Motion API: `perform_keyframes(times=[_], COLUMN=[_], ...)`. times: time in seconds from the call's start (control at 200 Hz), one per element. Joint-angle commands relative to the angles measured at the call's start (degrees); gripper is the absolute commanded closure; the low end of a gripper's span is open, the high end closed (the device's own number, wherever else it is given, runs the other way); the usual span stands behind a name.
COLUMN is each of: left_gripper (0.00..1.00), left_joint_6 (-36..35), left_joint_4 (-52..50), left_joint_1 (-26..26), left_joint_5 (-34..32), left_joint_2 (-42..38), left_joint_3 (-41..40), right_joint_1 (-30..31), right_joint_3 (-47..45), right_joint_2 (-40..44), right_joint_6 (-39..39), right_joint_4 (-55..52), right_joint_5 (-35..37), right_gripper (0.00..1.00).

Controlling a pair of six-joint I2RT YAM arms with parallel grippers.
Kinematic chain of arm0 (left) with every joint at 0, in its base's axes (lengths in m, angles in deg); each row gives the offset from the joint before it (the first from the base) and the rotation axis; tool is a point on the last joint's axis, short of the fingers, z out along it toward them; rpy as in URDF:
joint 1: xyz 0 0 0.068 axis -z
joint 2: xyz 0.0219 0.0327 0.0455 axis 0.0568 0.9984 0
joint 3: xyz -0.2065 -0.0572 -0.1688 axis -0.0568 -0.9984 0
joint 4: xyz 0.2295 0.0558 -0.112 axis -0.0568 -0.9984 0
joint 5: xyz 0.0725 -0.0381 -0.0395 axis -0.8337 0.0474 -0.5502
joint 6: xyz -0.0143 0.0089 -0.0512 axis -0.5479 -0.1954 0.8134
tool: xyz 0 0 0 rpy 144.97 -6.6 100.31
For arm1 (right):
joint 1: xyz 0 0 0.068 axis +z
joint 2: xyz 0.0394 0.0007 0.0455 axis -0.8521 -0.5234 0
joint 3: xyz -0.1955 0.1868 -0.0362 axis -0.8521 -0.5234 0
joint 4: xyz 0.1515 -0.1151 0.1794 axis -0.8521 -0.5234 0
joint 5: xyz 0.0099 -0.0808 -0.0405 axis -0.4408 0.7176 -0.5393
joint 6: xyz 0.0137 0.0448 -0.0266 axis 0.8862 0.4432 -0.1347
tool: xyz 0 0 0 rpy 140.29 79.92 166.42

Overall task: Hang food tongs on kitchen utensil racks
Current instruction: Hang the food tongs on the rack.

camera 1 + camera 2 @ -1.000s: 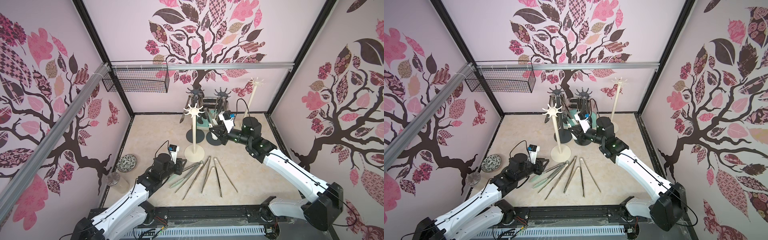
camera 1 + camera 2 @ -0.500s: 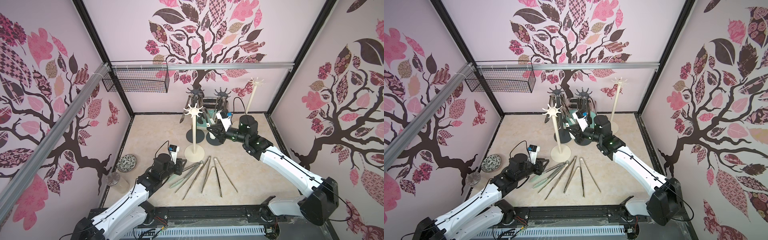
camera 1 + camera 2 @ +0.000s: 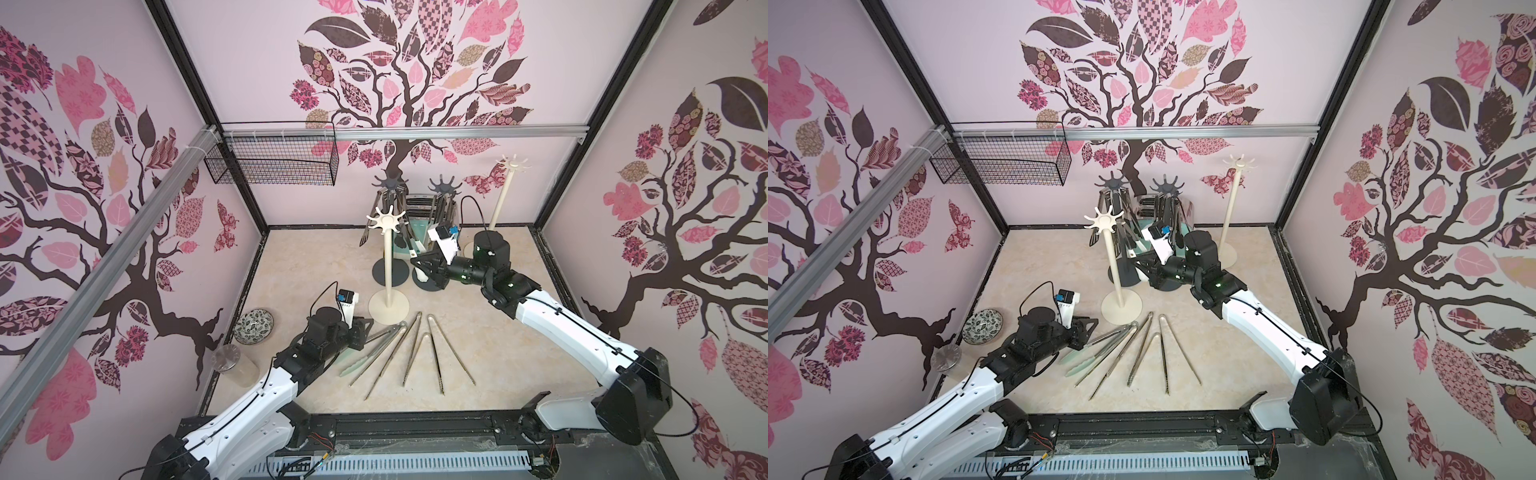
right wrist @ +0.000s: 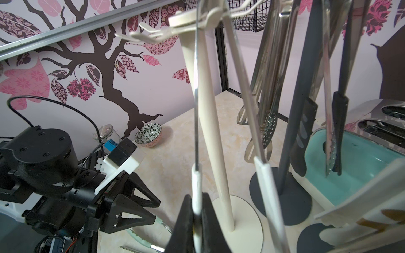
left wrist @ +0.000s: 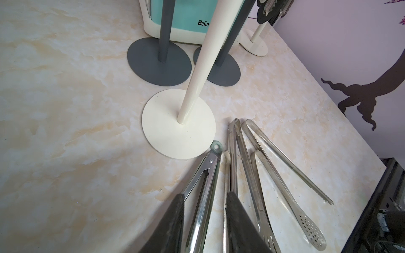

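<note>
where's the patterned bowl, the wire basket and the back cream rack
patterned bowl (image 3: pixel 256 332), in a top view, inner face
wire mesh basket (image 3: pixel 274 168), in a top view, front mesh wall
back cream utensil rack (image 3: pixel 503 199), in a top view, mid pole

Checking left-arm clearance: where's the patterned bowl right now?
In both top views the patterned bowl sits at the left edge of the table, near the wall, just behind the clear glass jar and left of the left end effector.

Top views look down from high in front; both close wrist cameras share the cream rack (image 5: pixel 198 72)
</note>
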Motion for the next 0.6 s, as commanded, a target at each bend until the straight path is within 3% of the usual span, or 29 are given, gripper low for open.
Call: perform_keyframes(times=[0.0, 0.185, 0.595], left_gripper=[0.65, 0.65, 0.65], left_joint_6=[-0.6, -0.6, -0.5], left_joint_4=[0.8, 0.8, 0.7], left_joint_1=[0.1, 0.2, 0.1], left_joint_5=[0.5, 0.4, 0.3], left_joint_2=[-0.3, -0.2, 0.0], left_joint_3=[-0.7, -0.7, -0.7], right_joint_1=[0.0, 0.0, 0.0], right_joint_3=[-1.0, -2.3, -2.3], right_joint_2=[0.4, 0.0, -1.0], right_joint_6=[0.6, 0.5, 0.3], right_joint_4=[1.1, 1.1, 0.7], right_joint_5=[-0.3, 0.5, 1.1], right_gripper=[1.00, 1.00, 0.87])
